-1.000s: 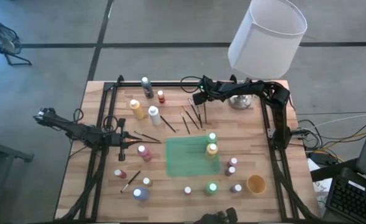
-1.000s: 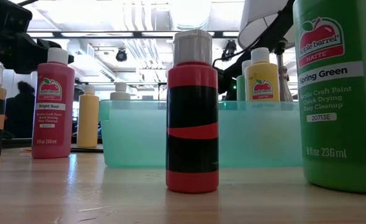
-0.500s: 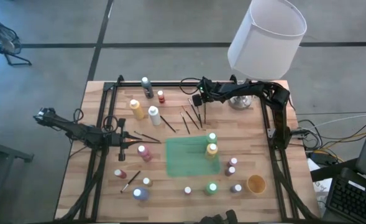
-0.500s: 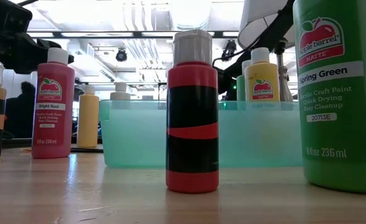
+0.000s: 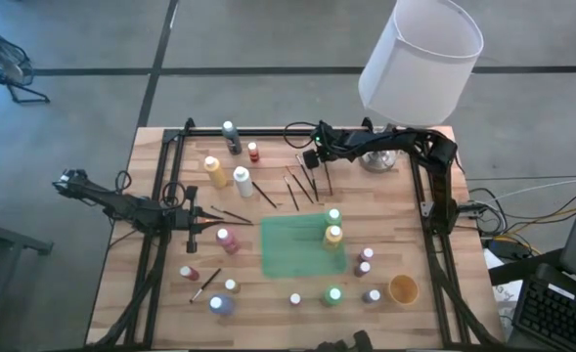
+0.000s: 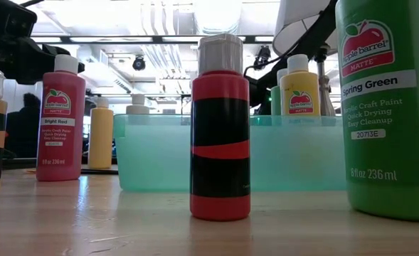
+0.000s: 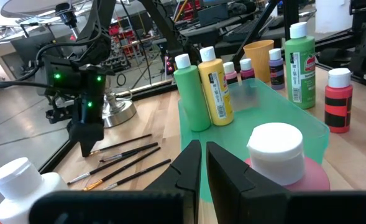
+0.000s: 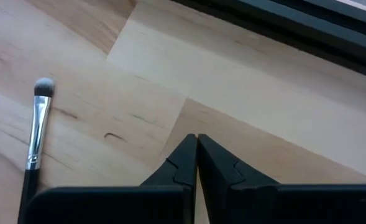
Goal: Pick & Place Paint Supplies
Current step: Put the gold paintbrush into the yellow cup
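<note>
Table [image 5: 405, 220]: pale wood planks inside a black frame, bare boards at the far left and far right corners.
Green tray [image 5: 292, 246]: centre, translucent; a green bottle [image 5: 333, 217] and a yellow bottle [image 5: 333, 235] stand at its right edge.
Paint bottles: pale-capped, scattered left of the tray and along the near edge; a red, black-banded one [image 6: 220, 128] stands nearest the low camera.
Brushes [image 5: 297, 186]: thin, dark-handled, fanned just beyond the tray.
Right claw [image 5: 310, 156]: closed on one of the brushes.
Left claw [image 5: 201, 229]: nearly closed, empty, at the left.
</note>
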`<action>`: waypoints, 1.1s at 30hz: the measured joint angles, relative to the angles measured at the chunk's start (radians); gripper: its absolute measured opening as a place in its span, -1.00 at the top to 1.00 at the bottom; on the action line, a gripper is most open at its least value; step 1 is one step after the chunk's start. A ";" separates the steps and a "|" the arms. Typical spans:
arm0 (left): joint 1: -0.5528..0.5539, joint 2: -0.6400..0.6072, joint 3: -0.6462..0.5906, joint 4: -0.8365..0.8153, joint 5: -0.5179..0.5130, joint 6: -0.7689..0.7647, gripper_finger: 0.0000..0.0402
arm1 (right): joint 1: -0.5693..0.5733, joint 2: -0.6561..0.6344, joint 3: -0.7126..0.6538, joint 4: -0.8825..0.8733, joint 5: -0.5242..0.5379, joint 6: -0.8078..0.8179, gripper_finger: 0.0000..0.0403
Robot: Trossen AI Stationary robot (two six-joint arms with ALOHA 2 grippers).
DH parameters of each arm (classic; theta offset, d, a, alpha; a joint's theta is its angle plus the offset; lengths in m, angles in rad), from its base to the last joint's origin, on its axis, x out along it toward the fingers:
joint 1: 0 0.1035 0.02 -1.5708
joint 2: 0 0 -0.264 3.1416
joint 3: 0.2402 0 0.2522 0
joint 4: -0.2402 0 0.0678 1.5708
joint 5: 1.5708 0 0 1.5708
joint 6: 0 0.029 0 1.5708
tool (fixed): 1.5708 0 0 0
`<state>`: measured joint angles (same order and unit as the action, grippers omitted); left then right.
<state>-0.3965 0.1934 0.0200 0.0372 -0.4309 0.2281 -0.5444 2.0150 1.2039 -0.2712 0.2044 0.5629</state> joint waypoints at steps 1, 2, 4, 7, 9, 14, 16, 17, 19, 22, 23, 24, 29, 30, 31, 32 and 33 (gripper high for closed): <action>0.000 0.000 0.000 0.000 0.000 0.000 0.85 | 0.002 -0.005 -0.001 -0.004 -0.006 -0.005 0.96; 0.000 0.000 0.000 0.000 0.000 0.000 0.85 | 0.006 -0.011 -0.002 -0.008 -0.011 -0.012 0.96; 0.000 0.000 0.000 0.000 0.000 0.000 0.85 | 0.015 -0.030 -0.004 -0.026 -0.030 -0.021 0.96; 0.000 0.000 0.000 0.000 0.000 0.000 0.85 | 0.038 -0.072 -0.005 -0.018 -0.040 -0.037 0.96; 0.000 0.000 0.000 0.000 0.000 0.000 0.85 | 0.054 -0.105 -0.005 -0.009 -0.040 -0.047 0.96; 0.000 0.000 0.000 0.000 0.000 0.000 0.85 | 0.111 -0.173 -0.004 0.002 -0.024 -0.077 0.96; 0.000 0.000 0.000 0.000 0.000 0.000 0.85 | 0.138 -0.202 -0.004 0.014 -0.022 -0.098 0.96; 0.000 0.000 0.000 0.000 0.000 0.000 0.85 | 0.152 -0.216 -0.004 0.017 -0.019 -0.108 0.96; 0.000 0.000 0.000 0.000 0.000 0.000 0.85 | 0.178 -0.245 -0.004 0.020 -0.008 -0.121 0.96; 0.000 0.000 0.000 0.000 0.000 0.000 0.85 | 0.210 -0.295 -0.004 0.021 0.004 -0.135 0.96; 0.000 0.000 0.000 0.000 0.000 0.000 0.85 | 0.220 -0.313 -0.004 0.022 0.004 -0.144 0.96; 0.000 0.000 0.000 0.000 0.000 0.000 0.85 | 0.230 -0.331 -0.005 0.022 0.004 -0.152 0.96; 0.000 0.000 0.000 0.000 0.000 0.000 0.85 | 0.282 -0.421 -0.013 0.020 0.001 -0.213 0.96; 0.000 0.000 0.000 0.000 0.000 0.000 0.85 | 0.294 -0.441 -0.013 0.021 -0.007 -0.236 0.96; 0.000 0.000 0.000 0.000 0.000 0.000 0.85 | 0.307 -0.462 -0.016 0.023 -0.019 -0.253 0.96; 0.000 0.000 0.000 0.000 0.000 0.000 0.85 | 0.320 -0.483 -0.020 0.023 -0.031 -0.270 0.96; 0.000 0.000 0.000 0.000 0.000 0.000 0.85 | 0.333 -0.504 -0.023 0.022 -0.044 -0.287 0.96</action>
<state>-0.3965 0.1932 0.0200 0.0372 -0.4309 0.2282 -0.2113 1.5114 1.1812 -0.2487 0.1601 0.2755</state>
